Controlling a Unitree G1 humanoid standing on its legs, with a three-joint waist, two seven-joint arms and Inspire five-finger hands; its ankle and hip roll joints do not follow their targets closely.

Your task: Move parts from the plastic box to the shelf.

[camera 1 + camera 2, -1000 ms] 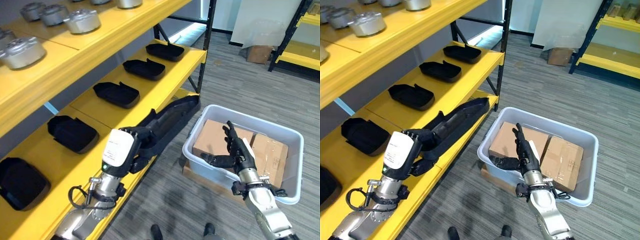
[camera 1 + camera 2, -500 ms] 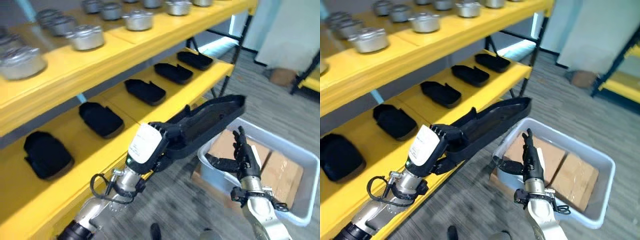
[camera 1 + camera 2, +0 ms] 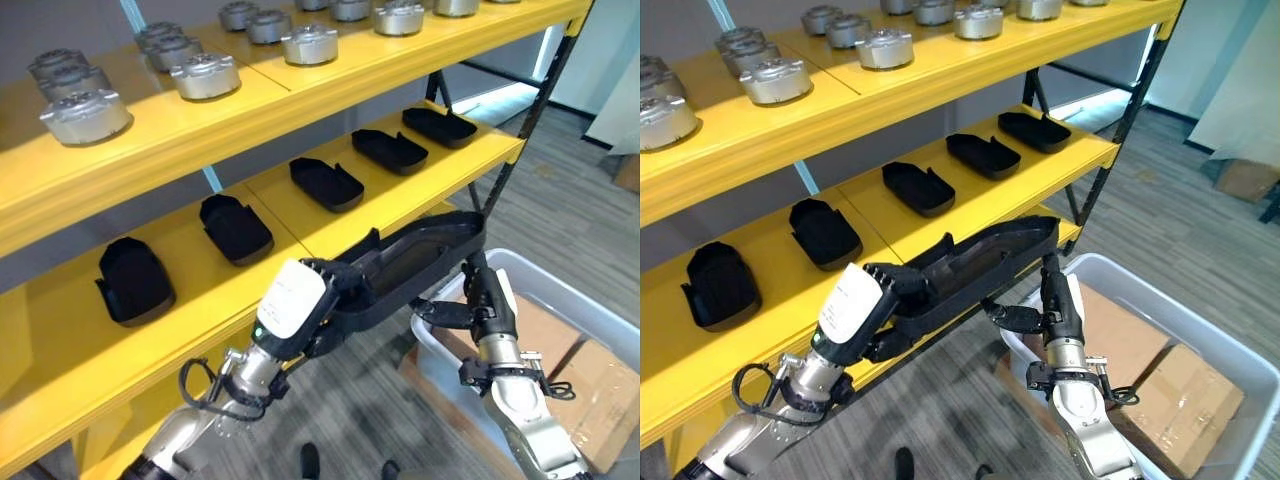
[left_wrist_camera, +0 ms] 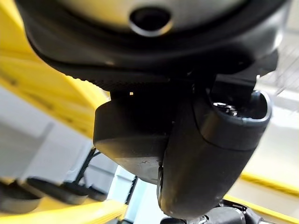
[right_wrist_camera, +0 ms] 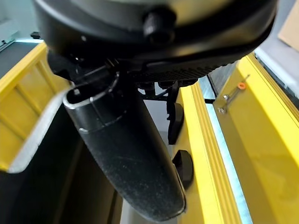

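Left eye view: left hand (image 3: 335,290) fingers curled round long black part (image 3: 420,255), held at 6 o'clock off yellow shelf (image 3: 400,195). Right hand (image 3: 485,305) fingers straight, at part's far end, above plastic box (image 3: 600,325).

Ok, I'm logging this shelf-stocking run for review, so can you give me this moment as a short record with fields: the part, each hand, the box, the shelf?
part: long black tray-shaped part, held up in the air between the shelf and the box
left hand: left hand curled round the part's near end
right hand: right hand, fingers straight, at the part's far end beside the box
box: plastic box on the floor, cardboard boxes inside
shelf: yellow shelf, middle level carries a row of small black parts; top level carries metal parts
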